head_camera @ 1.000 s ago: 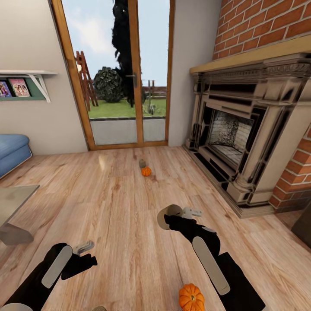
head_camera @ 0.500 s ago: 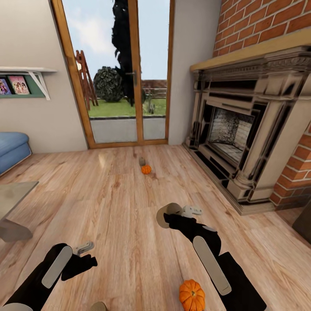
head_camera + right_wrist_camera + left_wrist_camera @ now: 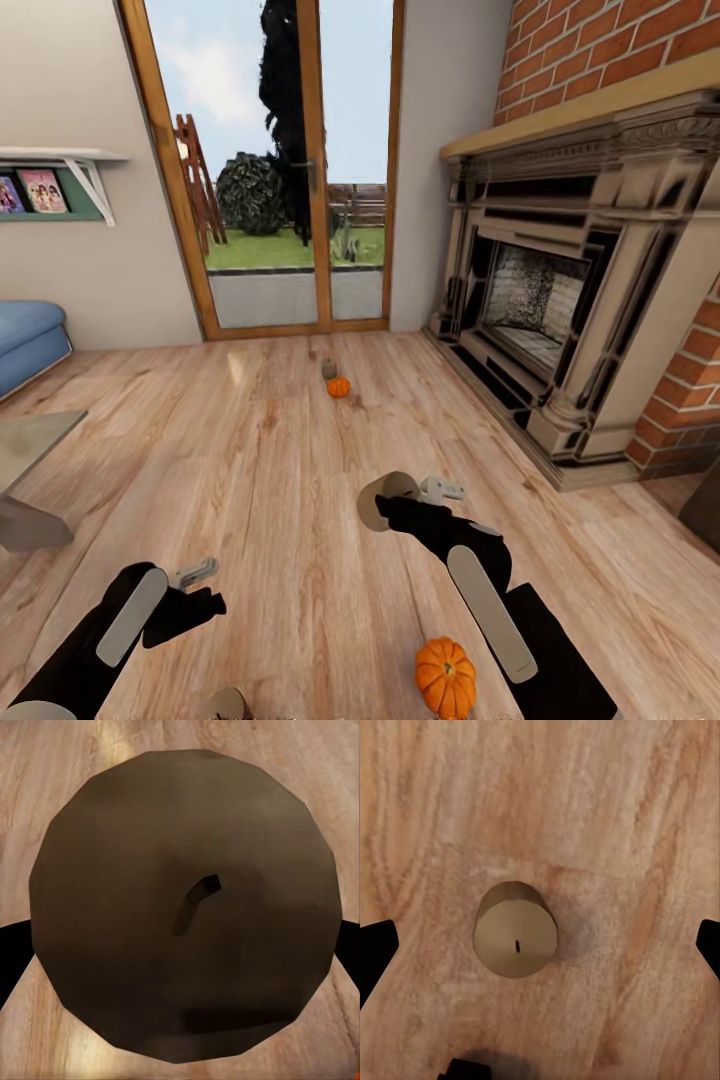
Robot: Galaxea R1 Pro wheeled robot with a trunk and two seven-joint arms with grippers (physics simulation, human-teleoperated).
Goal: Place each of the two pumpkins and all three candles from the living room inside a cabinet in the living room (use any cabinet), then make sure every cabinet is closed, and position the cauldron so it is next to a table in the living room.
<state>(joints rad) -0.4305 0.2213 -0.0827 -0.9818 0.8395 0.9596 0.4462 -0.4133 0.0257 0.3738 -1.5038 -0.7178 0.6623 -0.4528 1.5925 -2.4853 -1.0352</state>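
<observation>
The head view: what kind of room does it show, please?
Most likely a living room in a house. An ornate fireplace is set in a brick wall, glass doors open onto a garden, and part of a blue sofa stands on the wooden floor.

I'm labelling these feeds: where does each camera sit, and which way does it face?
Head view: on the robot's head, facing forward and down at the floor, pumpkin, fireplace; both arms show.
Left wrist view: above the open left tool, facing a floor candle.
Right wrist view: behind the right tool, shut on a held candle.
Shared: head and right wrist views show that held candle.
</observation>
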